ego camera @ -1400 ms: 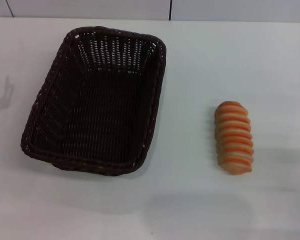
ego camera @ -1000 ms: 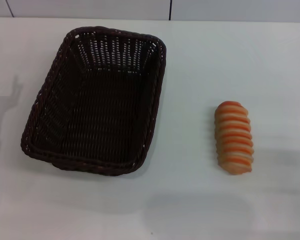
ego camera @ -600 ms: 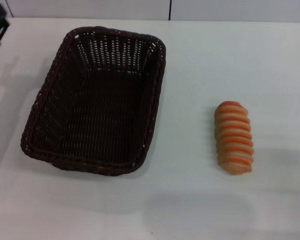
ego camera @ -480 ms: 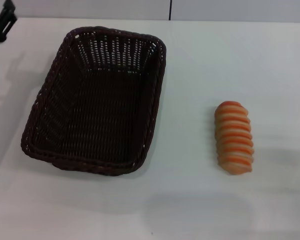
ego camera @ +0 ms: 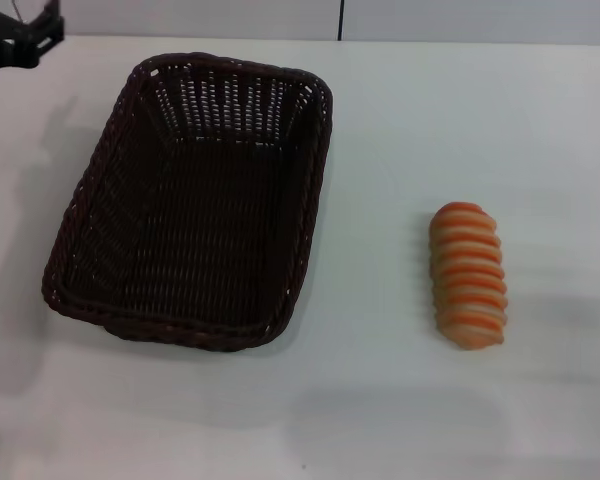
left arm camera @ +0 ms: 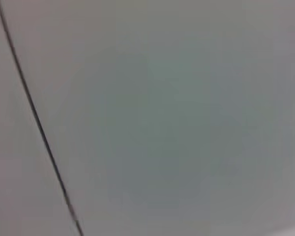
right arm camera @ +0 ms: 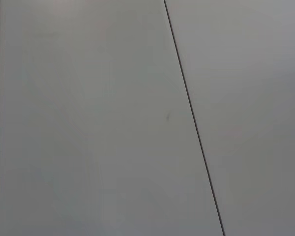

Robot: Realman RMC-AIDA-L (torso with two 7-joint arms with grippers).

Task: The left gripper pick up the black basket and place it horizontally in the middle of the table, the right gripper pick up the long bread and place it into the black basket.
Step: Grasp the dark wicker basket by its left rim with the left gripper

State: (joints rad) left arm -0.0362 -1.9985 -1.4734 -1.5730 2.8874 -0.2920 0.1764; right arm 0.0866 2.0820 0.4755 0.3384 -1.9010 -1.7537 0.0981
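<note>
The black basket (ego camera: 195, 200) stands on the white table (ego camera: 400, 130) at the left of the head view, its long side running away from me, and it holds nothing. The long bread (ego camera: 468, 274), orange with cream stripes, lies on the table to the right, well apart from the basket. My left gripper (ego camera: 20, 40) shows as a black claw at the top left corner, above the table and left of the basket's far corner. My right gripper is out of view. Both wrist views show only a grey panelled surface.
A grey wall with a dark vertical seam (ego camera: 340, 18) runs along the table's far edge. Bare tabletop lies between the basket and the bread and along the front.
My left gripper has come into view at the top left corner and moved right toward the basket's far corner. The basket and the bread have not moved.
</note>
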